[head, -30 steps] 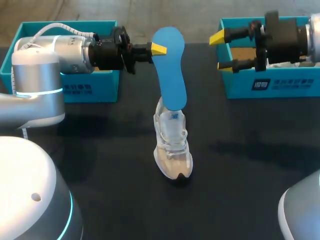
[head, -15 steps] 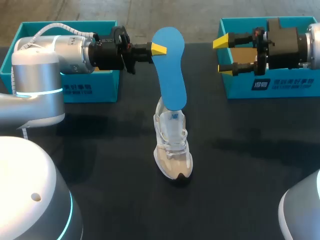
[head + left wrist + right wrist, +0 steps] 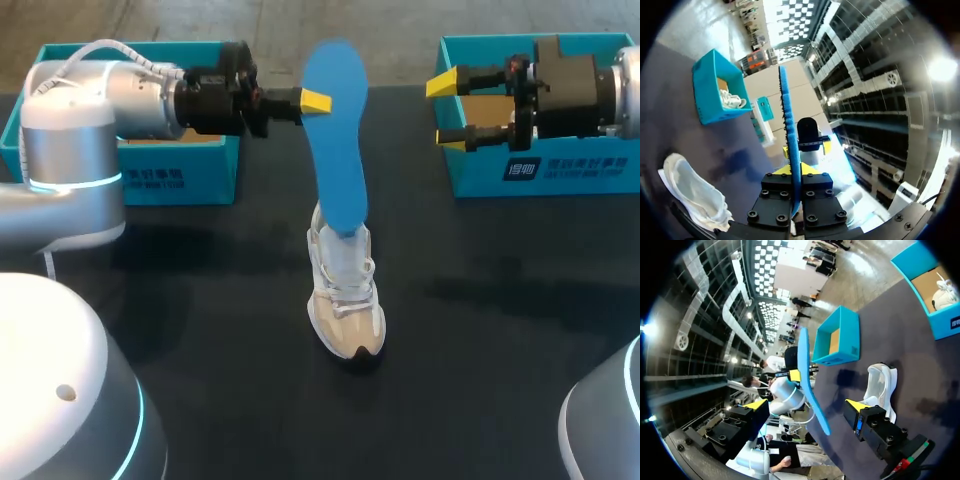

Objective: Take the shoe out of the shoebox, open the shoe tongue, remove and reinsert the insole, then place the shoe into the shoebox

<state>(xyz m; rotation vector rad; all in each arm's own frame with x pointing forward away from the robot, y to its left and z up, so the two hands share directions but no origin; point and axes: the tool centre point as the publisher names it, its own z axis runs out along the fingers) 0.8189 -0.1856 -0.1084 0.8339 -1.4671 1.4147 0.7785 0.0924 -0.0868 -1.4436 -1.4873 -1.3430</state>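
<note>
dark table [image 3: 480, 300]: left gripper [image 3: 316, 99] pinches blue foam insole [image 3: 335, 150]; right gripper [image 3: 447, 108] spread, empty. unheld white mesh shoe [image 3: 345, 295] may tip.

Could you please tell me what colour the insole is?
The insole is plain bright blue; it shows best in the head view.

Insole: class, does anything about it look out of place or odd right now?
Yes. The blue insole stands almost upright in the air, clamped near its top by the left arm's jaws, its lower end at the opening of the white shoe. It belongs flat inside.
</note>
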